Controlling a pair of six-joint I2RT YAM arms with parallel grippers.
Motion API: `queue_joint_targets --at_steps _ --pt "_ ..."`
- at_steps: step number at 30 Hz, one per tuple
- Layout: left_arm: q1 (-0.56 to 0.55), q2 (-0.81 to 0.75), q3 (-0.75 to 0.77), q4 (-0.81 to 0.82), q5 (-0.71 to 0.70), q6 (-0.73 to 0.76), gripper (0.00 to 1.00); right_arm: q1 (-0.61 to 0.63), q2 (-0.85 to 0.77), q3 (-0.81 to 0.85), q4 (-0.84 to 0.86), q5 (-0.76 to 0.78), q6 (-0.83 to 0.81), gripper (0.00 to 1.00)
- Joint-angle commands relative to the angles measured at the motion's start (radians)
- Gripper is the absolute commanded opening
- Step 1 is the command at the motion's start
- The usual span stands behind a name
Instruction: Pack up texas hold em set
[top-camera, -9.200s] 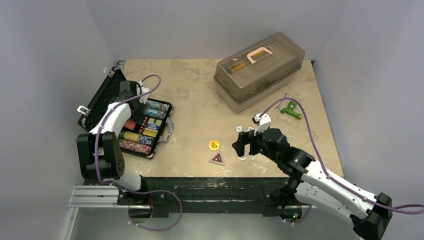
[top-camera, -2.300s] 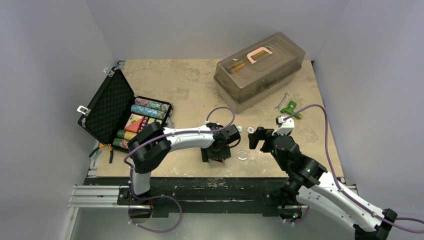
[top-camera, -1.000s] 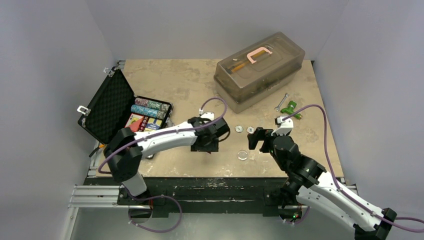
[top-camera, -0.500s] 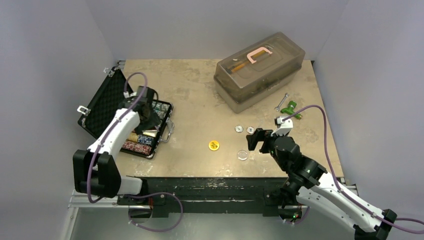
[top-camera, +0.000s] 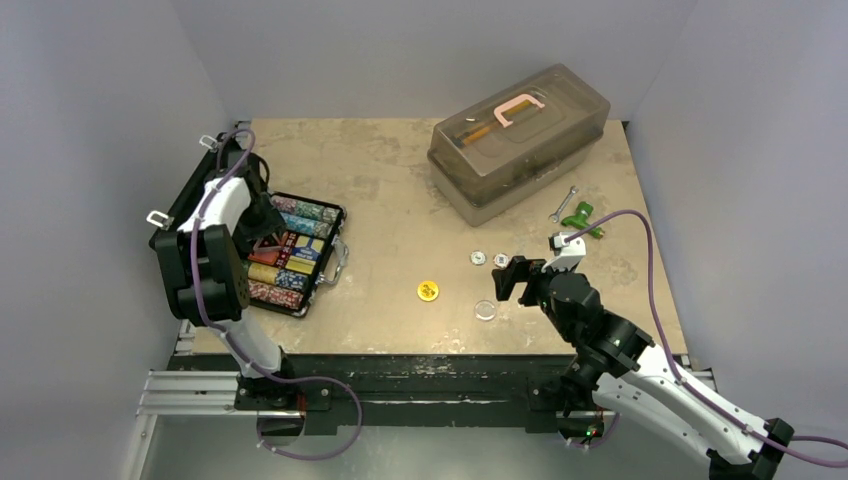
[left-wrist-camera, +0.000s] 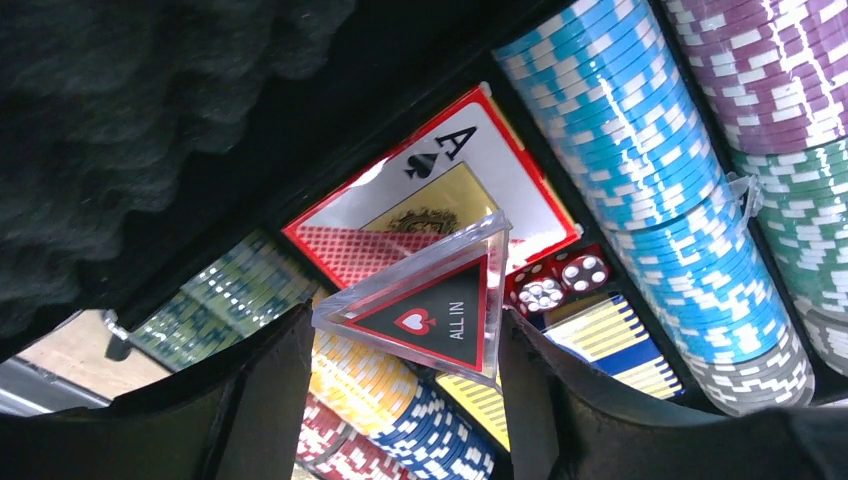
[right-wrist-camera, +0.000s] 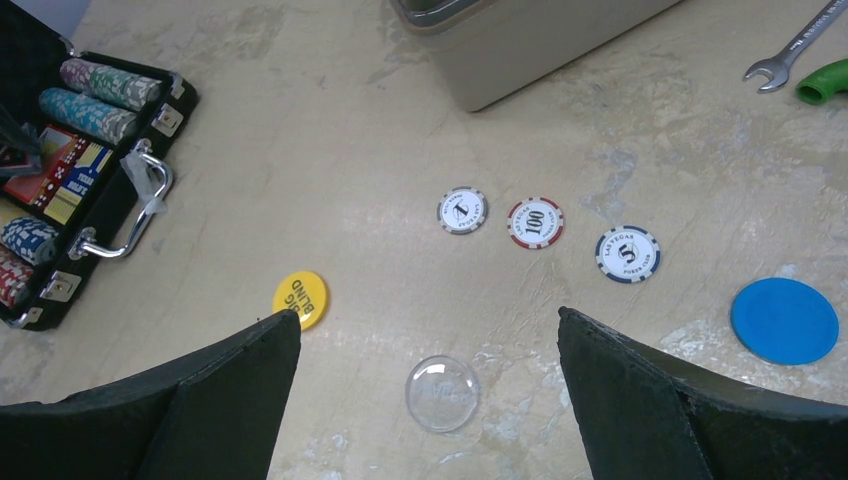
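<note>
**A:** So, top view first: how far along?

**B:** Looks partway done. Shows the briefcase (top-camera: 312, 296) lying open at the left edge of the table (top-camera: 380, 180), lid up, rows of chips (top-camera: 300, 215) in their slots, and the left gripper (top-camera: 264, 227) low over the tray. Leaves a yellow disc (top-camera: 428, 290) and a clear disc (top-camera: 485, 310) out on the bare top, well apart from the case and near the right gripper (top-camera: 508, 280).

**A:** And the left wrist?

**B:** Settles the grip: clamped on the triangular "ALL IN" token (left-wrist-camera: 425, 310), one finger on each side. Holds it tilted over the red card box (left-wrist-camera: 430, 190) and the dice (left-wrist-camera: 560, 280), not yet set down. Hard to tell whether touching anything below.

**A:** Right wrist?

**B:** Shows fingers spread wide with nothing between, above the table close to the clear disc. Adds more loose pieces: three small chips (right-wrist-camera: 535, 222) in a line and a blue disc (right-wrist-camera: 784, 320) further right, plus the yellow disc, marked "BLIND".

**A:** Left to do, then?

**B:** Probably lowering the token in, fetching six loose pieces, then closing lid and latches.
</note>
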Motion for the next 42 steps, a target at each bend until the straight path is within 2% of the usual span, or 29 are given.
queue_joint_targets --at_steps 1,9,22,25,30,31,33,34,35,39,42 --pt "0.024 0.04 0.064 0.012 0.061 0.016 0.0 -0.005 -0.005 -0.005 0.04 -0.011 -0.011 0.99" --pt "0.052 0.071 0.062 0.02 0.022 -0.035 0.01 -0.005 -0.005 -0.007 0.04 -0.009 -0.009 0.99" --pt "0.072 0.123 0.093 0.033 0.025 -0.095 0.14 -0.005 -0.018 -0.006 0.028 -0.01 0.0 0.99" --pt "0.075 0.13 0.097 0.024 0.015 -0.095 0.26 -0.004 -0.017 -0.006 0.028 -0.012 0.002 0.99" --pt "0.075 0.119 0.098 0.013 0.011 -0.11 0.56 -0.005 -0.011 -0.005 0.029 -0.013 0.001 0.99" --pt "0.074 0.109 0.095 0.016 0.018 -0.113 0.67 -0.005 -0.009 -0.003 0.028 -0.016 0.001 0.99" --pt "0.073 0.082 0.085 0.012 0.028 -0.116 0.82 -0.004 -0.01 -0.002 0.027 -0.016 0.001 0.99" --pt "0.073 0.066 0.076 0.013 0.031 -0.116 0.93 -0.004 -0.008 -0.002 0.028 -0.014 0.002 0.99" --pt "0.071 0.05 0.067 0.012 0.034 -0.116 0.99 -0.004 -0.007 0.0 0.025 -0.013 0.002 0.99" --pt "0.07 -0.023 0.057 -0.026 0.025 -0.122 1.0 -0.004 0.0 0.005 0.019 -0.01 0.005 0.99" --pt "0.04 -0.154 0.014 -0.036 0.001 -0.126 1.0 -0.005 0.01 0.011 0.014 -0.007 0.005 0.99"
